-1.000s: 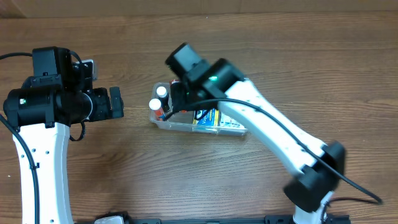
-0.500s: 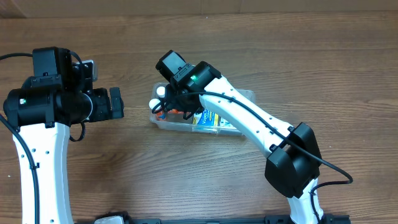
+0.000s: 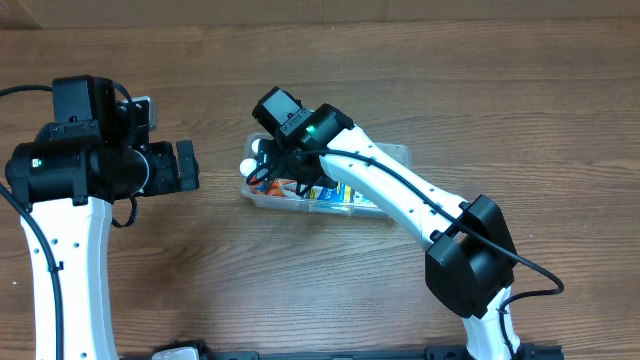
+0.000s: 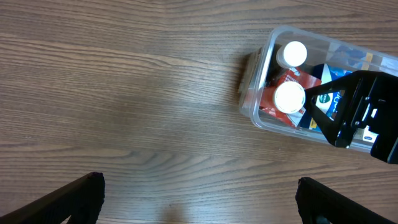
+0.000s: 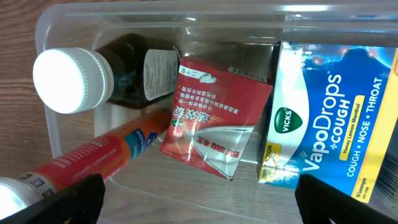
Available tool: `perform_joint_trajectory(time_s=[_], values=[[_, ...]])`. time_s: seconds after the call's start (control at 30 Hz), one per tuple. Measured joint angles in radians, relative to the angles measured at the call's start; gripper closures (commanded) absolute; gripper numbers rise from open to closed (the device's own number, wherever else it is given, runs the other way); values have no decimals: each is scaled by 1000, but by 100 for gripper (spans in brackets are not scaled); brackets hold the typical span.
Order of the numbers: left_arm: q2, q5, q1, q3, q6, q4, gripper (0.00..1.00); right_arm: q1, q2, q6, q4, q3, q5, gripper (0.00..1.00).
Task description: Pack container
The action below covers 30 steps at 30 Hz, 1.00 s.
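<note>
The container point(image 3: 398, 155) is a clear plastic tub at the table's middle. It holds a dark bottle with a white cap point(image 5: 68, 81), a red tube point(image 5: 93, 158), a red sachet point(image 5: 214, 124) and a blue VapoDrops box point(image 5: 336, 124). My right gripper point(image 3: 292, 172) hangs open over the tub's left half, nothing between its fingers point(image 5: 199, 202). The sachet lies loose just ahead of them. My left gripper point(image 3: 186, 165) stands open over bare wood to the left of the tub, which shows in its view point(image 4: 256, 93).
Wood-grain table point(image 3: 500, 80) lies all round the tub. The right arm's white links point(image 3: 420, 205) cross above the tub's right half and hide part of it. The left arm's base point(image 3: 60, 260) stands at the left edge.
The right arm has swung left and lowered its gripper over the tub's left end, then its jaws went from half open to fully open. The left arm has not moved.
</note>
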Motion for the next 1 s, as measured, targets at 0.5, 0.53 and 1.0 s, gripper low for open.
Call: perform_joint_trajectory(time_s=[0.5, 0.53, 1.0], values=[[0, 0, 0, 0, 0, 0, 0, -266, -244, -42, -275, 150, 299, 0], [0, 0, 0, 0, 0, 0, 0, -320, -285, -41, -298, 164, 298, 0], [0, 0, 0, 0, 0, 0, 0, -608, -294, -124, -85, -427, 96, 0]])
